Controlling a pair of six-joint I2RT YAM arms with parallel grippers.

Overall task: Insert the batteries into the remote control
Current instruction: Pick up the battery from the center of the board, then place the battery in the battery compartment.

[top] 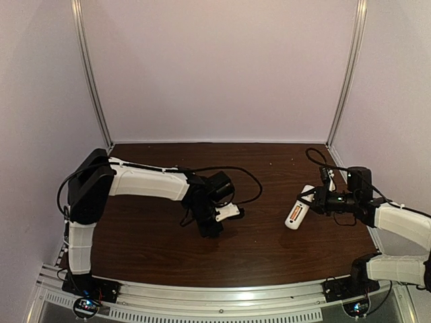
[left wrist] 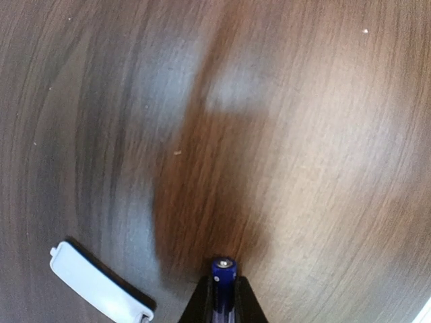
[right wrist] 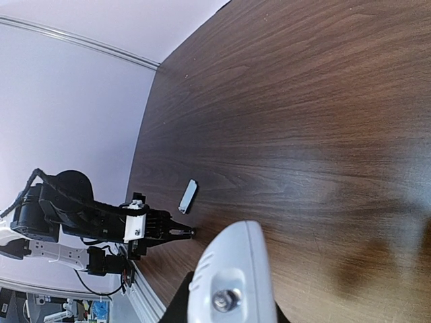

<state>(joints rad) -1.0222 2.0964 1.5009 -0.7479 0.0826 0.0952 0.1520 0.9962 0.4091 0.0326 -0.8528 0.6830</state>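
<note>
Dark wood-grain counter [top: 269, 235] boxed by plain pale lilac walls [top: 215, 67] — far, left and right. Slim aluminium posts [top: 91, 74] rise from its far corners; a metal rail [top: 222, 297] edges the near side.

I count one orange battery [top: 294, 215] right of centre and one dark blue battery [left wrist: 223, 270] at my left wrist view's bottom edge, two in all. One remote control [top: 304, 198]. One loose white cover [left wrist: 101, 288], lower left there.

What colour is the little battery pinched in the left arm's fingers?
The battery is dark blue; the left wrist view shows it best.
</note>
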